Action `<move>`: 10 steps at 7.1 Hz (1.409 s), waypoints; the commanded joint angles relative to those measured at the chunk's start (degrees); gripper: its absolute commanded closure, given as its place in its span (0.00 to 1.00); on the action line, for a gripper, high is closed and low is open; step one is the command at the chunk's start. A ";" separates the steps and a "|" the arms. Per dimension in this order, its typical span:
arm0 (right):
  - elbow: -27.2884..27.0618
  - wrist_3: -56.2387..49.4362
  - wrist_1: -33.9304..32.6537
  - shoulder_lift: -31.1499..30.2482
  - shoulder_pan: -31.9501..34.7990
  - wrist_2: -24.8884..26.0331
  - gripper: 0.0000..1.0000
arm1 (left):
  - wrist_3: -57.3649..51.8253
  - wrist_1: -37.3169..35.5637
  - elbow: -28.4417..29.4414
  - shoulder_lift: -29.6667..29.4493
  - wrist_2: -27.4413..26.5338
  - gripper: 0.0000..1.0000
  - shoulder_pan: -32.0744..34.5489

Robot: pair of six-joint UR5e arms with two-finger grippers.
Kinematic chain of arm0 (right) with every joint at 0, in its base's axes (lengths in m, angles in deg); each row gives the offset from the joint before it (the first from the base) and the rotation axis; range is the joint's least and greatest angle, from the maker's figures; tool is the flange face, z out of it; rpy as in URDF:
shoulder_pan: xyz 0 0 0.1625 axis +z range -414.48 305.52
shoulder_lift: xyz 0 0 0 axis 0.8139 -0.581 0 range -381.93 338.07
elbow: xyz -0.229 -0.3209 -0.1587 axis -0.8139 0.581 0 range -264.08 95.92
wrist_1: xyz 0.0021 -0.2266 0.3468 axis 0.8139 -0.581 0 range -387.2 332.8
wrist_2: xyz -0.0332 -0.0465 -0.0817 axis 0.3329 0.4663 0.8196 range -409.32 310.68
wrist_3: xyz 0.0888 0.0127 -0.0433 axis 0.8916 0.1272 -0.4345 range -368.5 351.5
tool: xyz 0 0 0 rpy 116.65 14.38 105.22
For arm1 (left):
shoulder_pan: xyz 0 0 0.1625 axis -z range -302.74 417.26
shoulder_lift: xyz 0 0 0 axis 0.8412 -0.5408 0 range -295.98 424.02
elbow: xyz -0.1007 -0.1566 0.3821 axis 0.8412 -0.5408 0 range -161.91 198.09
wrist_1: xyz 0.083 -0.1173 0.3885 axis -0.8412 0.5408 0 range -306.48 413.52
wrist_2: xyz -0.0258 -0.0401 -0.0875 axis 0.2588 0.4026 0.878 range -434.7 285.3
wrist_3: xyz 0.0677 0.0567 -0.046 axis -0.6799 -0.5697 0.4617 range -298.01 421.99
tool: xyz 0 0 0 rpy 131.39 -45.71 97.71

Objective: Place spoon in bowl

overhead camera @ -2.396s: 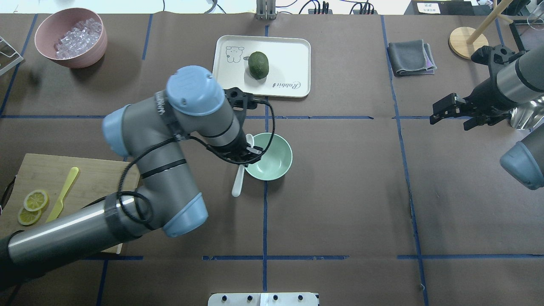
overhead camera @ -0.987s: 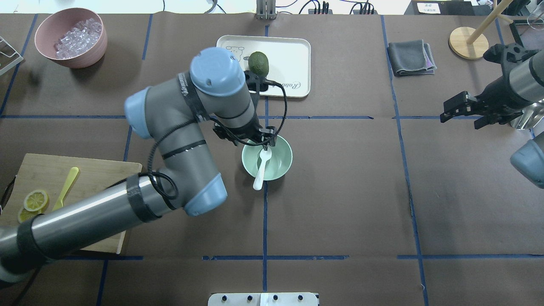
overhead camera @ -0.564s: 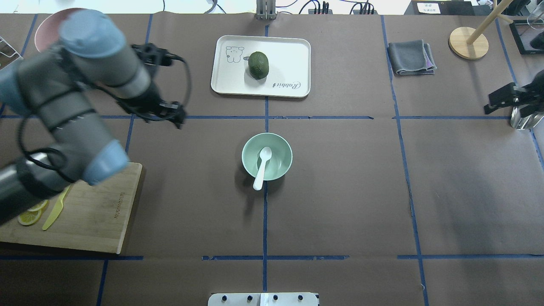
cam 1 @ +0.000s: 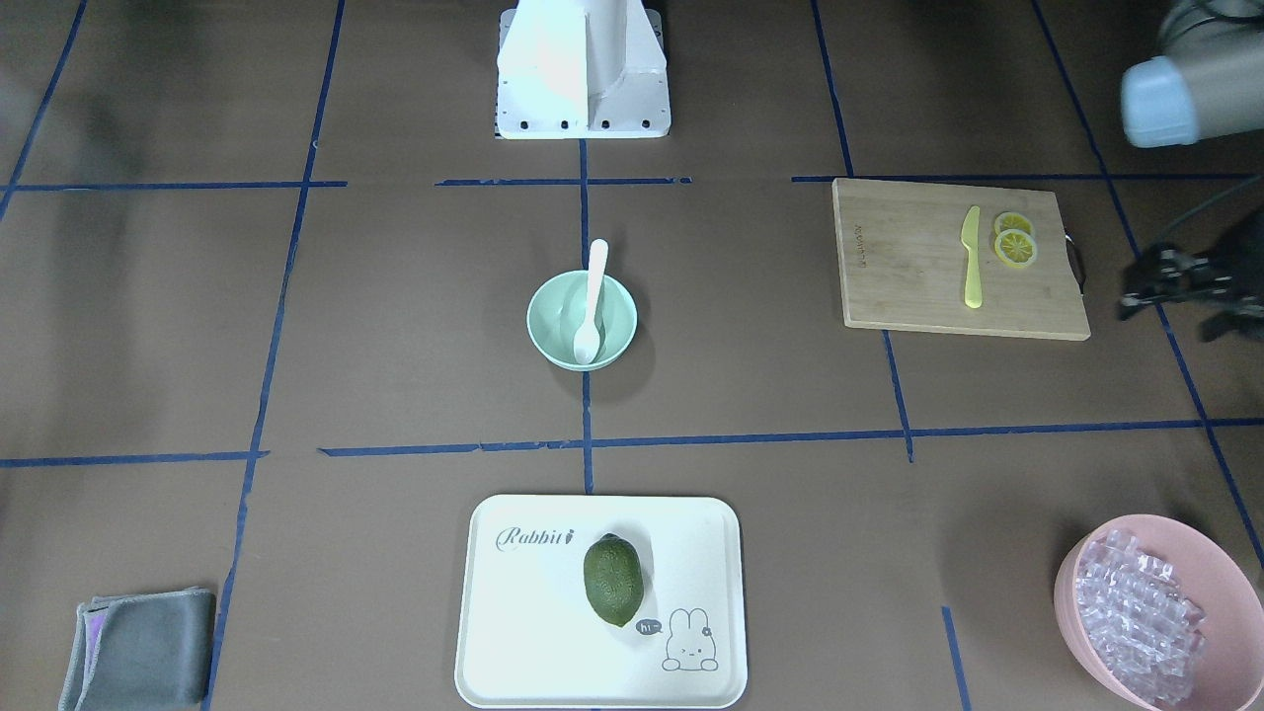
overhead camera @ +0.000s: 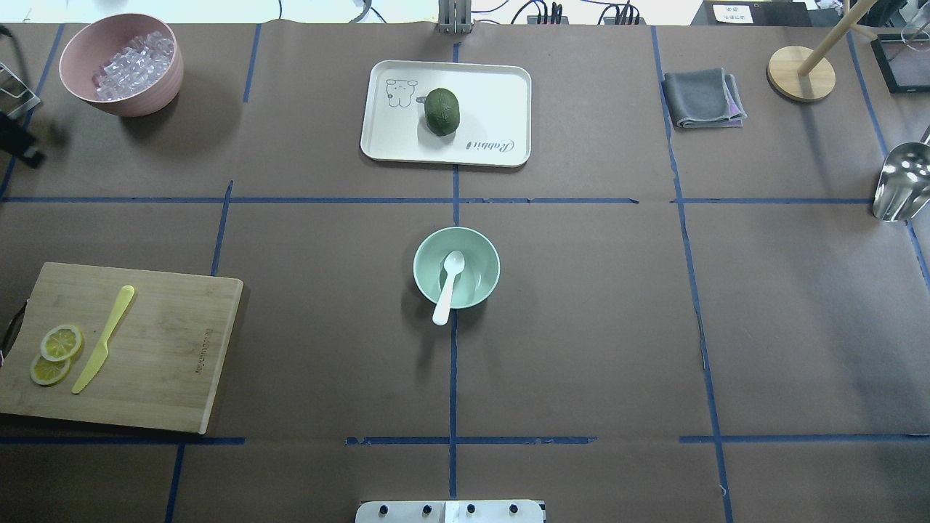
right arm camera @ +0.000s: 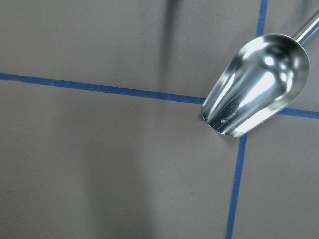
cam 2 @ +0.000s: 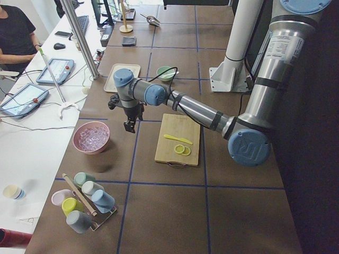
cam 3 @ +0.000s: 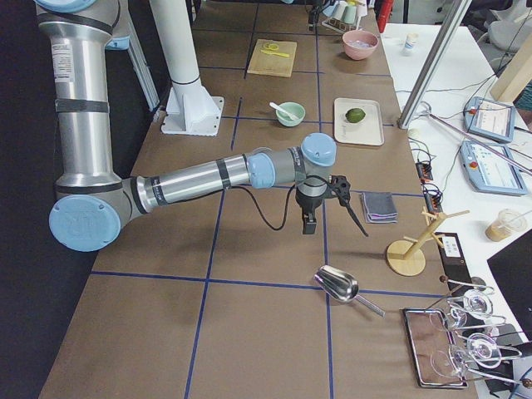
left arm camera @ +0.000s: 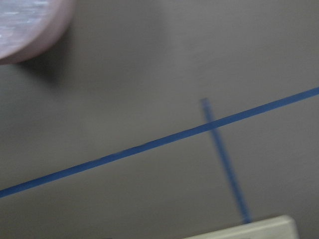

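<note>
The white spoon [overhead camera: 449, 280] lies in the mint-green bowl [overhead camera: 483, 265] at the table's middle, scoop inside and handle resting over the near rim. In the front-facing view the spoon [cam 1: 591, 306] leans on the far rim of the bowl [cam 1: 538, 326]. My left gripper [cam 1: 1170, 301] is far off at the table's left side, near the pink bowl, open and empty; only a dark corner of it shows in the overhead view [overhead camera: 16, 142]. My right gripper [cam 3: 309, 223] shows only in the exterior right view, so I cannot tell whether it is open or shut.
A white tray [overhead camera: 494, 94] with an avocado [overhead camera: 442, 111] lies behind the bowl. A pink bowl of clear cubes [overhead camera: 120, 65] stands back left. A cutting board [overhead camera: 160, 349] holds a yellow knife [overhead camera: 105, 338] and lemon slices. A grey cloth [overhead camera: 702, 98] and a metal scoop [overhead camera: 901, 189] are at the right.
My left gripper carried the spoon over the bowl, let it go there, and drew back far left. My right arm drew back out of the overhead view.
</note>
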 commanded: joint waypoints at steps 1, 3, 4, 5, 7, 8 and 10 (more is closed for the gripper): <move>5.87 -10.74 -0.18 -0.98 5.25 -1.82 0.01 | -11.96 -5.76 6.38 1.02 4.84 0.11 9.72; 7.21 -12.55 -0.61 -0.98 6.51 -2.00 0.01 | -11.27 -6.03 8.50 5.31 5.32 0.00 14.65; 7.39 -12.55 -0.79 -0.90 6.51 -1.91 0.01 | -10.83 -6.03 10.35 5.50 5.32 0.00 14.75; 7.04 -12.55 -0.70 -0.64 6.51 -2.00 0.01 | -6.30 -5.33 10.19 6.46 5.32 0.00 14.75; 7.04 -11.85 -0.53 -0.46 6.51 -1.82 0.01 | -4.85 -4.88 8.53 7.43 5.23 0.00 14.66; 6.69 -11.59 -0.61 -0.37 6.51 -1.82 0.01 | -3.63 -4.88 8.00 7.52 5.23 0.00 14.58; 6.60 -9.14 -0.62 -0.37 6.51 -1.91 0.01 | -1.60 -4.97 5.11 9.70 5.14 0.00 14.40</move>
